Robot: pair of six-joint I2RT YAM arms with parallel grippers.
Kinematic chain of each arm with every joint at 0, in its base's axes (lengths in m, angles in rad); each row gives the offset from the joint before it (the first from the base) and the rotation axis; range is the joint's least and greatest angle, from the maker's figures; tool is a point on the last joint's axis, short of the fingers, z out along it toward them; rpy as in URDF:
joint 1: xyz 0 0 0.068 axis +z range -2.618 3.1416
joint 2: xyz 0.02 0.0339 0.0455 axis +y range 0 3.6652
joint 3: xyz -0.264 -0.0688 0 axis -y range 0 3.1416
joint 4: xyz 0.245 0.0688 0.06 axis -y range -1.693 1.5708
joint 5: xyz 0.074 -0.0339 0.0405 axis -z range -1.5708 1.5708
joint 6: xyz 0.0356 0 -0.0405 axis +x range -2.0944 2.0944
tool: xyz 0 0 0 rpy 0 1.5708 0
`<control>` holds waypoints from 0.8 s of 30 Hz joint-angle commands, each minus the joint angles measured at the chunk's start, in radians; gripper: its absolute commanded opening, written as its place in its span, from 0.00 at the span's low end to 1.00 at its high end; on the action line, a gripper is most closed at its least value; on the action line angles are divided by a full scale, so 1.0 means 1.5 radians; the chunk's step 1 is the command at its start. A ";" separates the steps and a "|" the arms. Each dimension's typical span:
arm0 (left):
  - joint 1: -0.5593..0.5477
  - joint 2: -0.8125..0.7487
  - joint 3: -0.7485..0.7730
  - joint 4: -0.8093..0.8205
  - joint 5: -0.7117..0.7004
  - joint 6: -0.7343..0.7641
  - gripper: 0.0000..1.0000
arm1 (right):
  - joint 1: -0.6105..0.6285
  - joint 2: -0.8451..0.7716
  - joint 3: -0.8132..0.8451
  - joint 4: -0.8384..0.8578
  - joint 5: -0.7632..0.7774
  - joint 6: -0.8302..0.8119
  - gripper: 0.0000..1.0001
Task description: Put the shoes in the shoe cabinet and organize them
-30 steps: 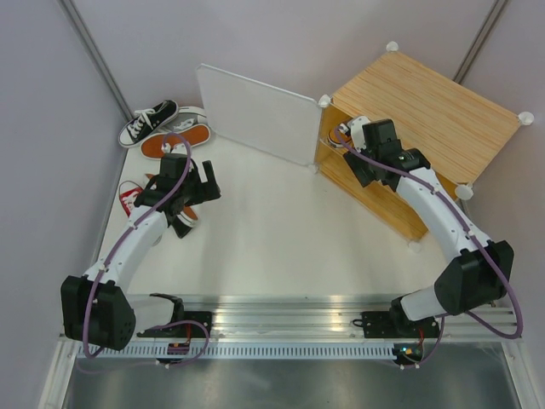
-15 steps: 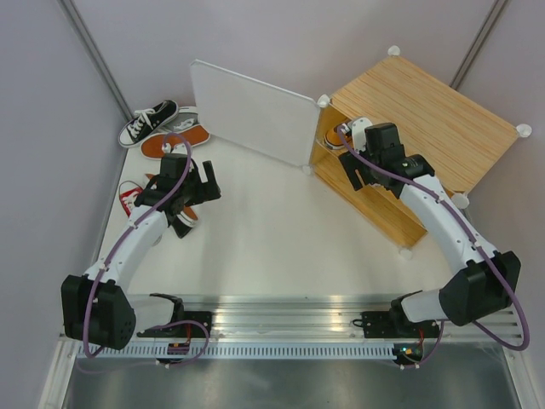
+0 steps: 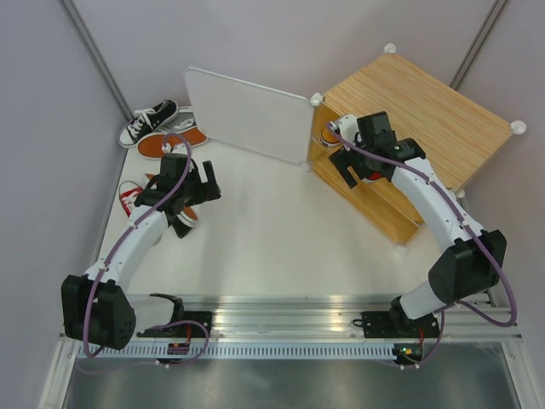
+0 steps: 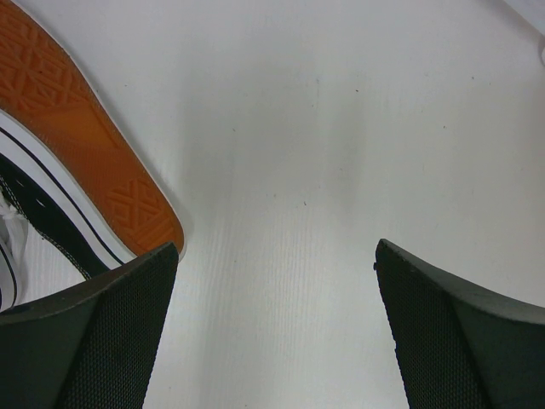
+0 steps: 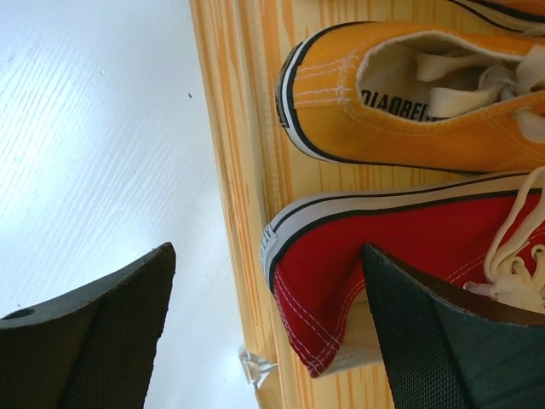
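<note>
The shoe cabinet (image 3: 430,115) stands at the back right with its frosted door (image 3: 247,115) swung open. My right gripper (image 3: 347,164) is at its opening, open. In the right wrist view it (image 5: 268,328) straddles the heel of a red shoe (image 5: 375,264) on the wooden shelf (image 5: 243,162), next to an orange shoe (image 5: 400,102). My left gripper (image 3: 181,198) is open and empty over the table (image 4: 277,332), beside a black shoe (image 4: 51,213) lying on its side, orange-brown sole (image 4: 77,145) showing. It also shows in the top view (image 3: 186,220).
At the back left lie a black shoe (image 3: 146,122), a grey shoe (image 3: 187,119) and an orange shoe (image 3: 170,143). A red shoe (image 3: 128,196) lies at the left wall. A small clear door clip (image 5: 255,368) sits at the cabinet's front edge.
The cabinet and its open door have shifted to the left and back. My right gripper has moved left with it at the opening. The left arm has not moved.
</note>
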 commanded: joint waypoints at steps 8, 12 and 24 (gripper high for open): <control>0.001 0.001 0.022 0.009 0.006 -0.018 1.00 | -0.010 0.054 0.049 -0.044 -0.091 -0.114 0.93; 0.000 0.004 0.022 0.009 0.008 -0.018 1.00 | -0.008 0.064 0.035 -0.051 -0.051 -0.155 0.93; 0.001 0.013 0.025 0.010 0.018 -0.021 1.00 | 0.060 0.006 0.043 -0.025 0.206 -0.218 0.92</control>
